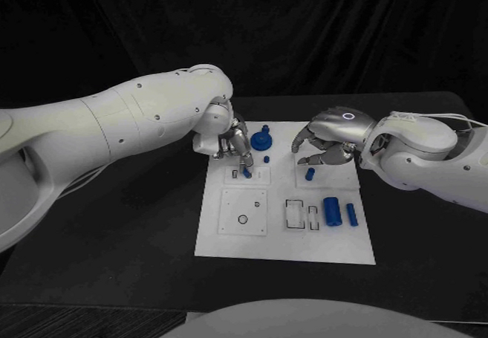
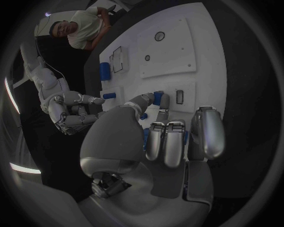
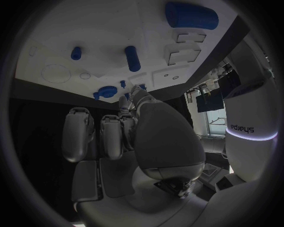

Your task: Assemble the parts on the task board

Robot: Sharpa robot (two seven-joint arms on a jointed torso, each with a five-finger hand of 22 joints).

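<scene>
A flat white rectangular task board (image 1: 231, 236) lies in the middle of the black bench (image 1: 129, 240), its long sides running from the bench's far edge toward the near edge. The left hand (image 1: 230, 143), silver and many-fingered, reaches down over the board's far-left corner and pinches a small blue peg (image 1: 246, 171) between thumb and a finger; the left wrist view shows that peg (image 2: 157, 97) at the fingertips, just beside a small rectangular slot in the board, though whether it is touching the board cannot be told. The right hand (image 1: 331, 140) hovers over the board's far-right corner with its fingers curled downward; a small blue pin (image 1: 309, 173) sits right under its fingertips, and the hand neither holds nor touches it. Between the two hands, near the board's far edge, stands a round blue knob-like part (image 1: 262, 141) with a short upright stem, and just nearer lies a tiny blue stud (image 1: 266, 159). Toward the board's right edge, nearer the bench's near side, a thick blue cylinder (image 1: 332, 210) lies on its side beside a thinner blue rod (image 1: 352, 214), the two close but apart, next to rectangular cut-outs. On the board's left half are a raised square plate bearing a ring outline and a small hole.
</scene>
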